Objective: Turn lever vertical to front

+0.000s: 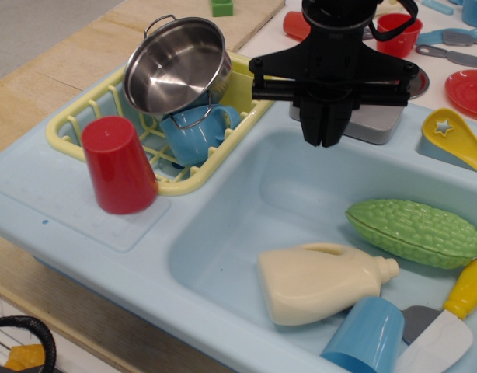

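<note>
Of the lever I see only the grey rectangular base [376, 124], on the sink's back ledge. Its upright post and side arm are hidden behind my black gripper [324, 138]. The gripper hangs in front of the base and over the back edge of the basin, fingers pointing down. The fingers look pressed together, and I see nothing between them.
The light blue sink [223, 210] holds a green gourd [413, 231], a cream bottle [320, 284], a blue cup [367, 338] and a yellow-handled knife [456, 311]. The yellow rack [83, 116] holds a steel pot [176, 66] and a blue mug [193, 134]. A red cup [118, 165] stands on the drainboard.
</note>
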Action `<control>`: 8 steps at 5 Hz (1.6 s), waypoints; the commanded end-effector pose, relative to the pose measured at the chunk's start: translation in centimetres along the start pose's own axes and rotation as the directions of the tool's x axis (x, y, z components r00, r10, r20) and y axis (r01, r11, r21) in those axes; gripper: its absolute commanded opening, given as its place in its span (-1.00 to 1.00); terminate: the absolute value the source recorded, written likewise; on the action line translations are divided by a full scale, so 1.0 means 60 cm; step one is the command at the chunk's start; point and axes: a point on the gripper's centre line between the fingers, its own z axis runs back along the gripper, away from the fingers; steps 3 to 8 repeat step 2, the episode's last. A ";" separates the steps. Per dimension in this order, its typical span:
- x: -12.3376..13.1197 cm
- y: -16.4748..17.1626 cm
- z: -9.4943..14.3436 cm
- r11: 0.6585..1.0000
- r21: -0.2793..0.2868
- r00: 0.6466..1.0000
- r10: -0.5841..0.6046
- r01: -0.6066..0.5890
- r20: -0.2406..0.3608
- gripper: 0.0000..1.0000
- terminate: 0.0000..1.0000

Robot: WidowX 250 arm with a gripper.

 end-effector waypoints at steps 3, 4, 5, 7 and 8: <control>0.008 0.005 0.016 1.000 -0.009 1.000 0.007 -0.007 0.018 1.00 1.00; 0.008 0.005 0.016 1.000 -0.009 1.000 0.007 -0.007 0.018 1.00 1.00; 0.008 0.005 0.016 1.000 -0.009 1.000 0.007 -0.007 0.018 1.00 1.00; 0.008 0.005 0.016 1.000 -0.009 1.000 0.007 -0.007 0.018 1.00 1.00; 0.008 0.005 0.016 1.000 -0.009 1.000 0.007 -0.007 0.018 1.00 1.00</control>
